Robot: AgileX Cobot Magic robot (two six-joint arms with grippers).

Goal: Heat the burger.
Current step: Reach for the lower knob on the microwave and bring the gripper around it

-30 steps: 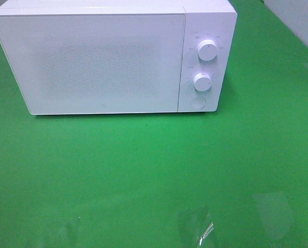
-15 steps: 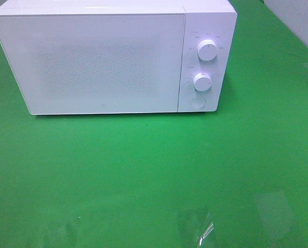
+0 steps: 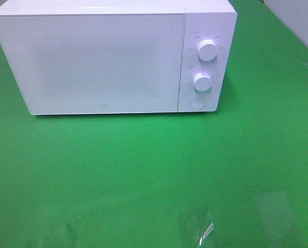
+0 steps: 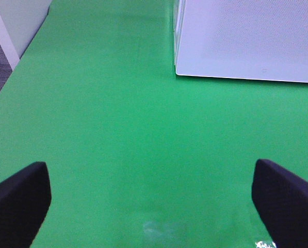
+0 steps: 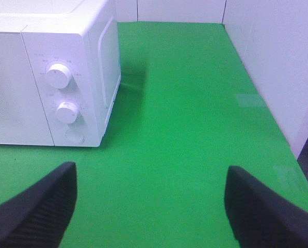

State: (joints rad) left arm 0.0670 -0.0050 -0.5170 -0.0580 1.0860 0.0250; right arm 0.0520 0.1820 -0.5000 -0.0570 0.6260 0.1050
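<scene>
Exterior high view: we see a white microwave [image 3: 112, 57] at the back of a green table [image 3: 154, 175], its door [image 3: 92, 62] shut flush against the control panel. The burger is not visible in any of the three views. It is not on the table and not in either gripper. The door front is pale and speckled, and we cannot see through it, so we cannot tell whether the burger is inside.

Left wrist view: our left gripper [image 4: 154, 199] hangs above bare green table with its jaws spread wide and nothing between them. Right wrist view: our right gripper [image 5: 154, 206] is likewise released and empty, facing the control panel side of the microwave.

We judge that the task is either at its very start or at its close. With the door shut and both grippers empty, these pictures cannot settle which. If the burger is inside, what may remain is setting the dials.

Counts: one microwave, one door, two dials, the upper dial [image 3: 208, 50] and the lower dial [image 3: 201, 81], one round button [image 3: 197, 103] beneath them, two grippers, and no burger in sight.
</scene>
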